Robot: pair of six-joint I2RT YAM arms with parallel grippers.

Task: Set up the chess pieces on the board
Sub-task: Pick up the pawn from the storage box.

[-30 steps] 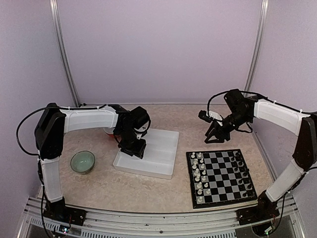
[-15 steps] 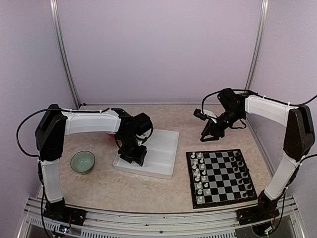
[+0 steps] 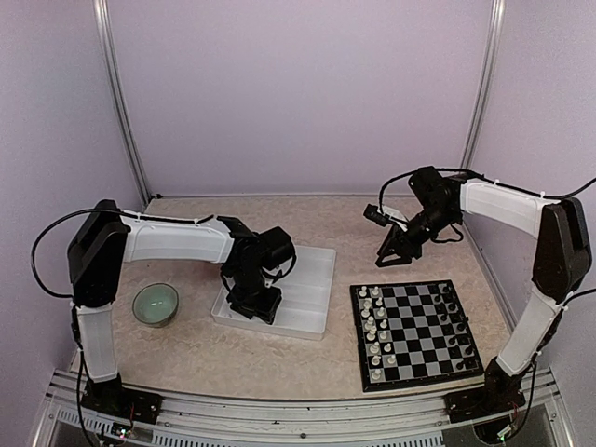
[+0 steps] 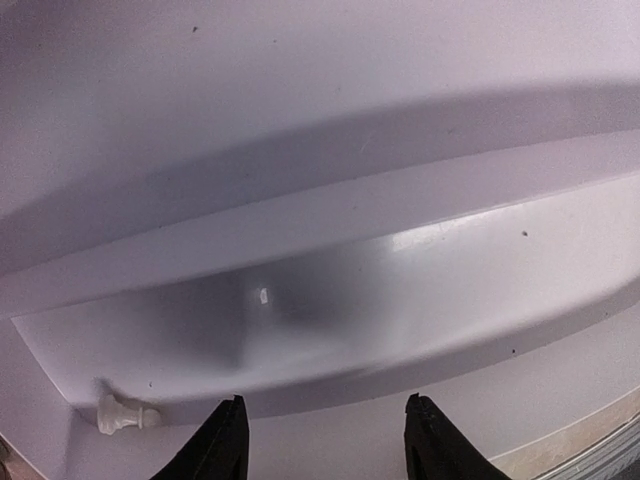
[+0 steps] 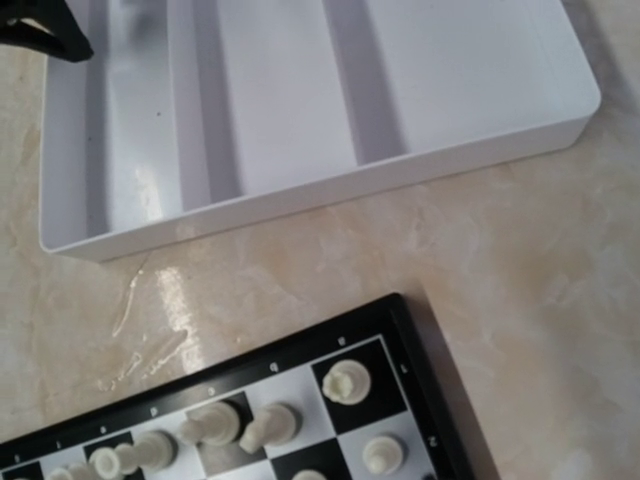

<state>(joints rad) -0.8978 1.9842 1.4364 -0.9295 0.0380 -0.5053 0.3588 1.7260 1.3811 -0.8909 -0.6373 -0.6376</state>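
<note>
The board (image 3: 421,323) lies at the right front. White chess pieces (image 3: 374,326) fill its left columns, black ones (image 3: 452,321) its right columns. My left gripper (image 3: 250,303) hangs low over the near-left end of the white tray (image 3: 312,279). In the left wrist view it (image 4: 325,445) is open with nothing between its fingers, and one white piece (image 4: 125,415) lies on its side in the tray corner to their left. My right gripper (image 3: 389,256) hovers behind the board's far-left corner, fingers spread and empty. The right wrist view shows the board's corner (image 5: 420,340) with white pieces (image 5: 345,382), not the fingers.
A green bowl (image 3: 155,304) sits on the table left of the tray. The tray (image 5: 300,100) has long divided compartments, and bare tabletop (image 5: 330,250) separates it from the board. Metal posts and purple walls enclose the table.
My left gripper slid along the tray toward its near edge and dropped lower. My right gripper swung slightly left, then held still.
</note>
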